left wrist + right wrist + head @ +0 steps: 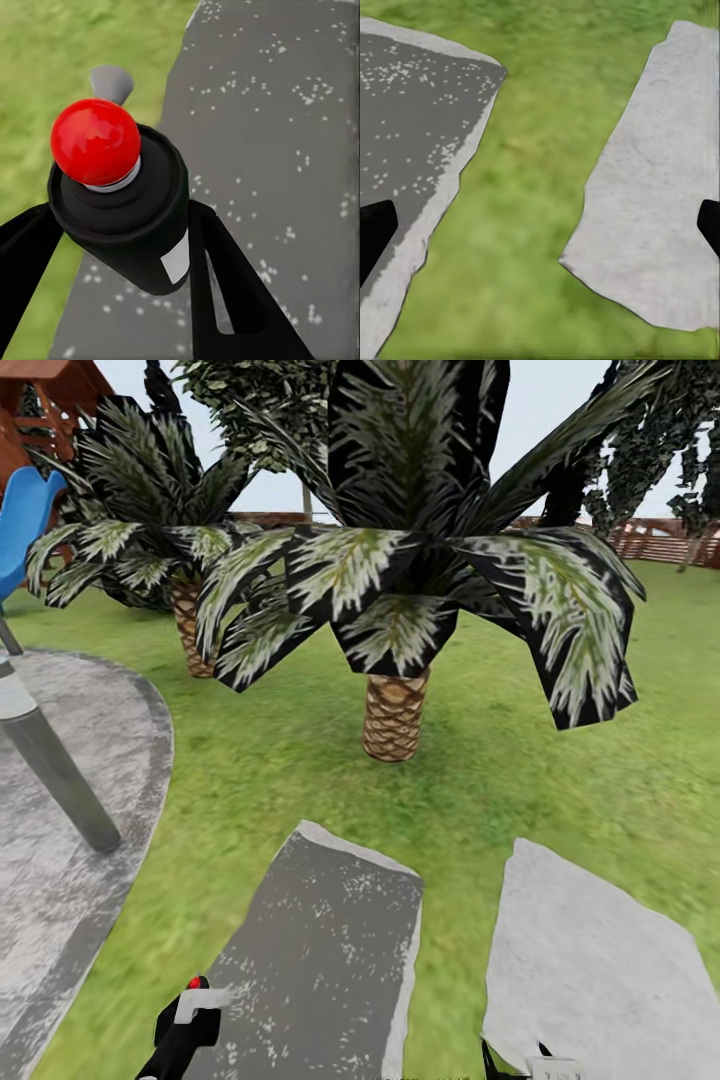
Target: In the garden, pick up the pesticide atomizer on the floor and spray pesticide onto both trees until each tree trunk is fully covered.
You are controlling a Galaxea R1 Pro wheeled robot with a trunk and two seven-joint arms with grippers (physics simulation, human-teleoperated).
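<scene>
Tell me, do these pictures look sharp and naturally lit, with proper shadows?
Head view: flat, even light; the near scaly-trunked palm casts no clear shadow on the green lawn; grass looks smeared. Left wrist view: the black sprayer with the glossy red ball tip is crisp, with soft highlights. Right wrist view: the pale grey stone slab has soft, slightly blurred edges.

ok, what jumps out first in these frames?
The big palm dead ahead on the lawn, with a smaller one behind to its left. Then the atomizer with its red tip, clamped in the left gripper over a dark speckled slab.
</scene>
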